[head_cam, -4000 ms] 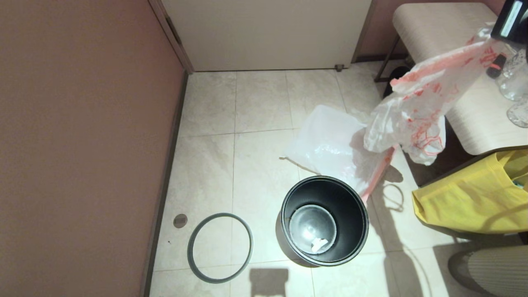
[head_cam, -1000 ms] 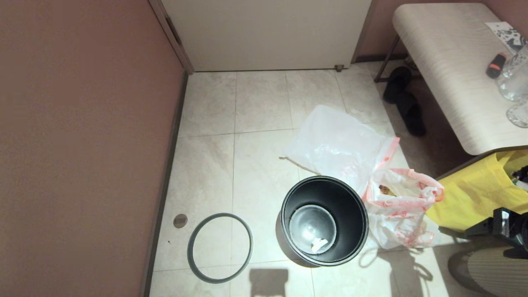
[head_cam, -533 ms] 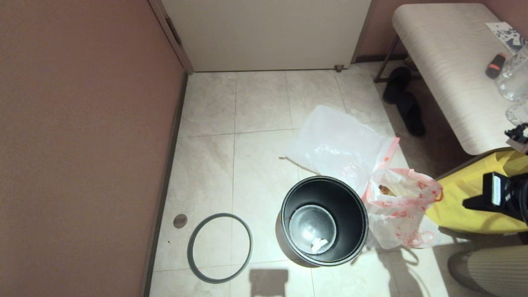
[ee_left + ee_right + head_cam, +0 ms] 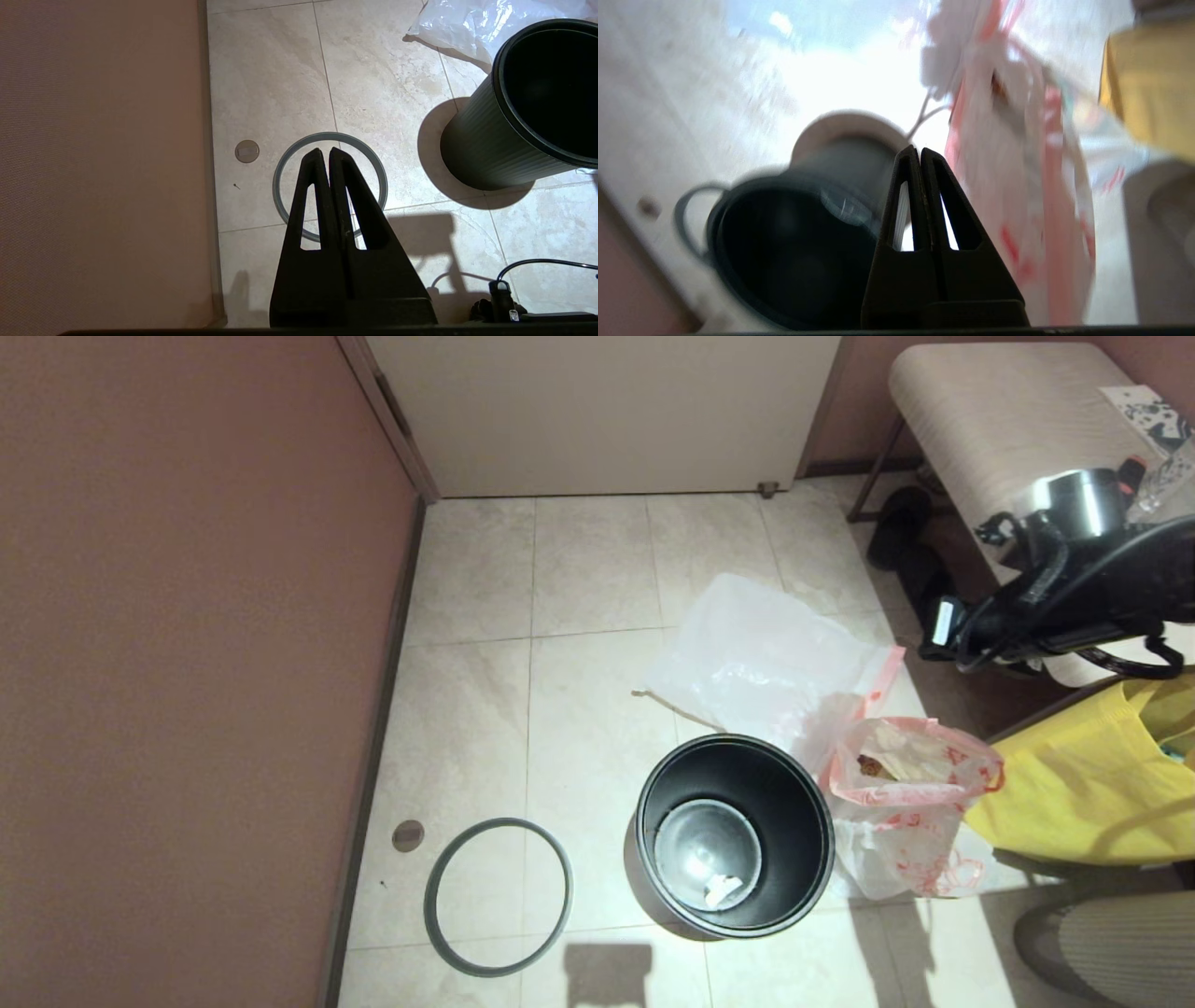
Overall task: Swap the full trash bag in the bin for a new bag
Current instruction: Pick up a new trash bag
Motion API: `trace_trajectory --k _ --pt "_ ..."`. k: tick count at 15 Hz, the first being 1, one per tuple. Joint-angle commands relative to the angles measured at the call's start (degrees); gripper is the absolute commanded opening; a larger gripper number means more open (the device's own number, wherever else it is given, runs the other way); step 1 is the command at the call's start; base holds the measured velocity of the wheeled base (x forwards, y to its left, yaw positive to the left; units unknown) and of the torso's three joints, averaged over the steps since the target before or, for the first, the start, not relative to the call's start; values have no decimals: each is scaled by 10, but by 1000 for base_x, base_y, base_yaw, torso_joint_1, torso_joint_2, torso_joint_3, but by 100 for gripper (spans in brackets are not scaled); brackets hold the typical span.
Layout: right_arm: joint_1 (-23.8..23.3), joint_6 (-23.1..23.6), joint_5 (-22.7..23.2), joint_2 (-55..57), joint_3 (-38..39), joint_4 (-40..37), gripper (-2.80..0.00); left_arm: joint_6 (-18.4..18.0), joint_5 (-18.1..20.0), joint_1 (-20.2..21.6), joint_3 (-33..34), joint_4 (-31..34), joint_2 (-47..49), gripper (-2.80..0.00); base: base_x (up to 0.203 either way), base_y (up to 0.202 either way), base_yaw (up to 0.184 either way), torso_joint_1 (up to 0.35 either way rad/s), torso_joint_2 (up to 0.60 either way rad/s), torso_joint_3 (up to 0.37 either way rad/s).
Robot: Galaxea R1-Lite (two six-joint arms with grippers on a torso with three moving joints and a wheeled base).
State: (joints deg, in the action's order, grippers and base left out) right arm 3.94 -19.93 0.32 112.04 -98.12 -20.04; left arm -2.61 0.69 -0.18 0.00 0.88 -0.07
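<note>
Full trash bag [image 4: 910,812] grounded, right pincer [image 4: 920,150] overhead, empty

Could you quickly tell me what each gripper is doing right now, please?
Left gripper: shut, holding nothing.
Right gripper: shut, holding nothing.

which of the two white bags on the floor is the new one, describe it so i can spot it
Start at the black bin in the middle of the tiled floor. The new bag lies spread flat on the tiles just behind it, toward the white door. Unlike the lumpy full trash bag standing at the bin's right, it is sheet-like with no rubbish inside.
</note>
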Motion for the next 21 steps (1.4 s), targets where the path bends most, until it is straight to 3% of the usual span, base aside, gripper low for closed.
trace_trajectory --k 1,5,8,11,13,16,18,21 --pt "-17 30 -19 204 -114 43 -280 0 0 0 0 0 1 -280 0 0 0 0 0 0" --pt "-58 148 -153 370 -151 257 -280 0 0 0 0 0 1 -280 0 0 0 0 0 0" --pt "-91 215 -202 415 -128 259 -280 0 0 0 0 0 1 -280 0 0 0 0 0 0" --pt "-103 225 -177 429 -109 163 -280 0 0 0 0 0 1 -280 0 0 0 0 0 0" --pt "-132 231 -91 460 -107 141 -280 0 0 0 0 0 1 -280 0 0 0 0 0 0" --pt "-165 245 -2 452 -19 131 -280 0 0 0 0 0 1 -280 0 0 0 0 0 0" --pt "-190 306 13 447 20 129 -280 0 0 0 0 0 1 -280 0 0 0 0 0 0" --pt "-229 325 1 413 21 72 -280 1 0 0 0 0 1 -280 0 0 0 0 0 0"
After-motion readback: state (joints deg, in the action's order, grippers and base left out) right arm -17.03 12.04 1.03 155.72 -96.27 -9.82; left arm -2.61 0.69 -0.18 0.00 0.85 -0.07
